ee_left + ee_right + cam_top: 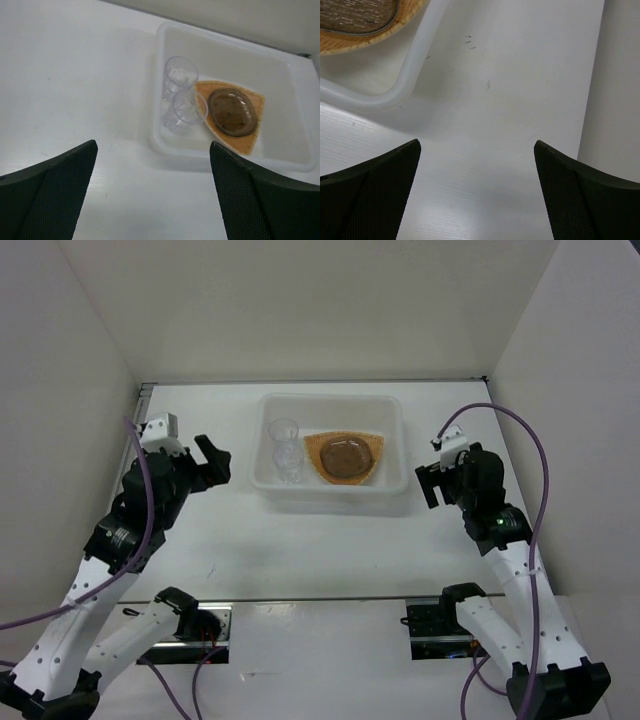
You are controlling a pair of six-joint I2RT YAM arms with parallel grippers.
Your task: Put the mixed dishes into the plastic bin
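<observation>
The translucent white plastic bin [393, 415] [295, 90] stands at the back middle of the table. Inside it lie two clear cups [285, 432] [289, 462] [180, 73] [184, 111] on the left. To their right is the orange ribbed plate [372, 448] [253, 105] with a brown saucer [347, 458] [231, 111] on top. My left gripper [212, 460] [152, 192] hovers left of the bin, open and empty. My right gripper [432, 483] [476, 192] hangs at the bin's right side, open and empty. The bin's corner [395, 95] and the plate's edge [370, 42] show in the right wrist view.
White walls enclose the table on three sides; the right wall [615, 100] stands close to my right gripper. Two black mounts [195, 625] [435, 620] sit at the near edge by the arm bases.
</observation>
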